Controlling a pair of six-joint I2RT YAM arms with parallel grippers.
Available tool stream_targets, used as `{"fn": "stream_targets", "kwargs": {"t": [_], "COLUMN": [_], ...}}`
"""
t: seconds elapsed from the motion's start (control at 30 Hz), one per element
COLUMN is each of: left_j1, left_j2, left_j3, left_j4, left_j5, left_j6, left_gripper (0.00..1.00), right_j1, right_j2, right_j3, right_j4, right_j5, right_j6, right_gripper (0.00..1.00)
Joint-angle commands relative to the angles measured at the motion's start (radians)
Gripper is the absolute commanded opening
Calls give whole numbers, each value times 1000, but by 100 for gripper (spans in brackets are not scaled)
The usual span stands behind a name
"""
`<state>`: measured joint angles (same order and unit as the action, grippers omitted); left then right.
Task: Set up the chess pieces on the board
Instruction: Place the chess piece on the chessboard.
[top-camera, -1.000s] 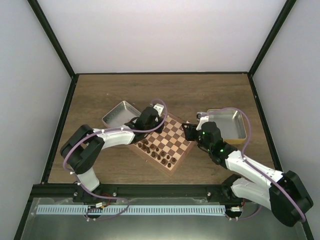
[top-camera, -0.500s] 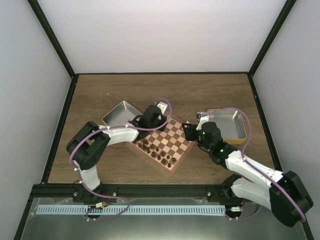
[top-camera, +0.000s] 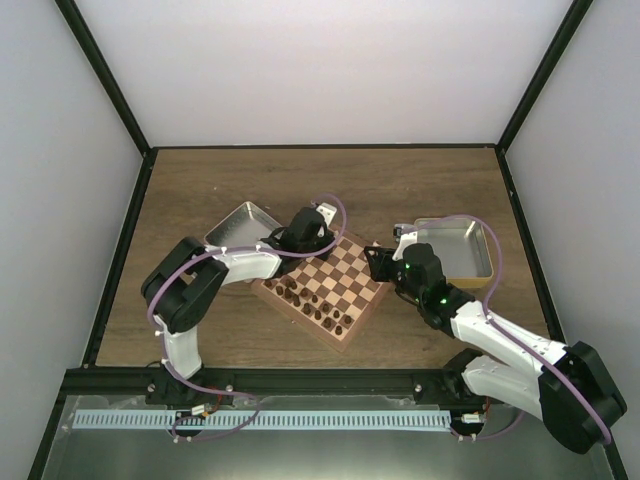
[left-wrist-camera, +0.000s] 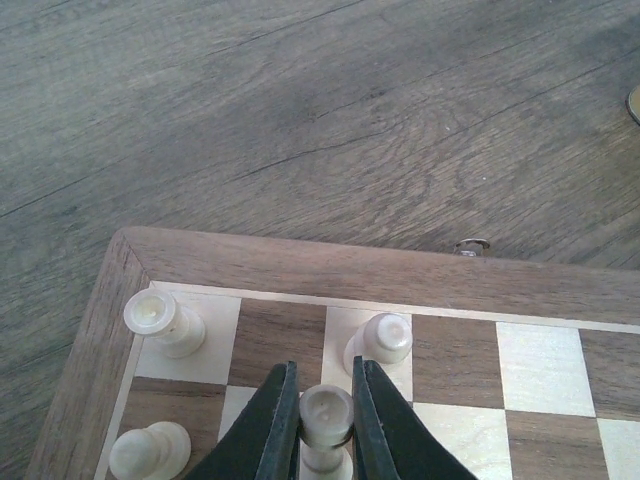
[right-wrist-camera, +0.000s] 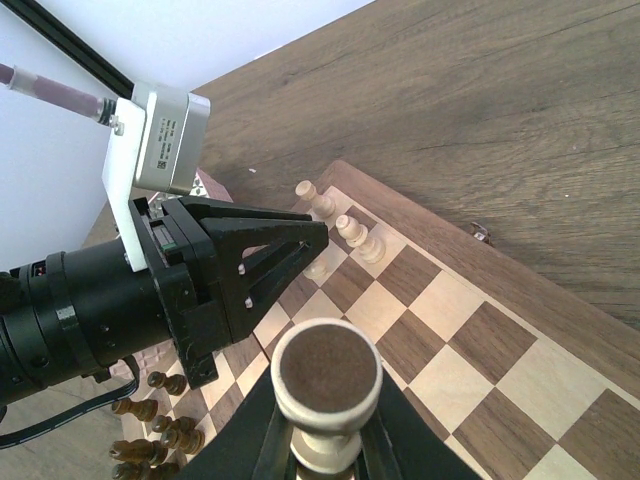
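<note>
The board (top-camera: 345, 290) lies tilted between my arms, with dark pieces (top-camera: 315, 308) along its near-left side. My left gripper (left-wrist-camera: 325, 400) is over the board's far-left corner, shut on a light beige chess piece (left-wrist-camera: 326, 415) that stands upright on a square. Three more light pieces (left-wrist-camera: 162, 322) (left-wrist-camera: 385, 340) (left-wrist-camera: 150, 450) stand on nearby squares inside the rim (left-wrist-camera: 300, 265). My right gripper (right-wrist-camera: 325, 455) hovers over the board's right corner, shut on another light piece (right-wrist-camera: 325, 385) whose dark felt base faces the camera. In the top view the left gripper (top-camera: 305, 233) and right gripper (top-camera: 378, 262) face each other.
A silver tray (top-camera: 238, 228) sits just left of the board, beside the left wrist. A second silver tray (top-camera: 458, 250) sits to the right, behind the right wrist. Two light pieces (right-wrist-camera: 355, 235) stand near the board's edge in the right wrist view. Bare wooden table (top-camera: 320, 180) lies beyond.
The left arm's elbow has swung to the right and its gripper has shifted slightly toward the board's far corner. The right arm has not moved.
</note>
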<state>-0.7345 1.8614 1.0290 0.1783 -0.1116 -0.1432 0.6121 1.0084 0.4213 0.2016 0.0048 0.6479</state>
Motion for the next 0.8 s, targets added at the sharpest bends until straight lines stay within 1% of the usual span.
{"fn": "stream_targets", "kwargs": {"t": [0.0,0.43,0.77], "left_j1": [5,15,15], "left_j2": [21,64,56], "left_j3": [25,42,36], "left_j4": [9,16,9], "left_j5": [-20,-2,-16], "left_j6": [29,63,76], "left_gripper": [9,10,13], "right_j1": [3,2,2], "right_j2": [-1,14,35], "right_j3": [7,11,16], "right_j4": [-4,-2,3], "right_j5": [14,9,-1], "right_j6": [2,1,4], "right_gripper": [11,12,12]}}
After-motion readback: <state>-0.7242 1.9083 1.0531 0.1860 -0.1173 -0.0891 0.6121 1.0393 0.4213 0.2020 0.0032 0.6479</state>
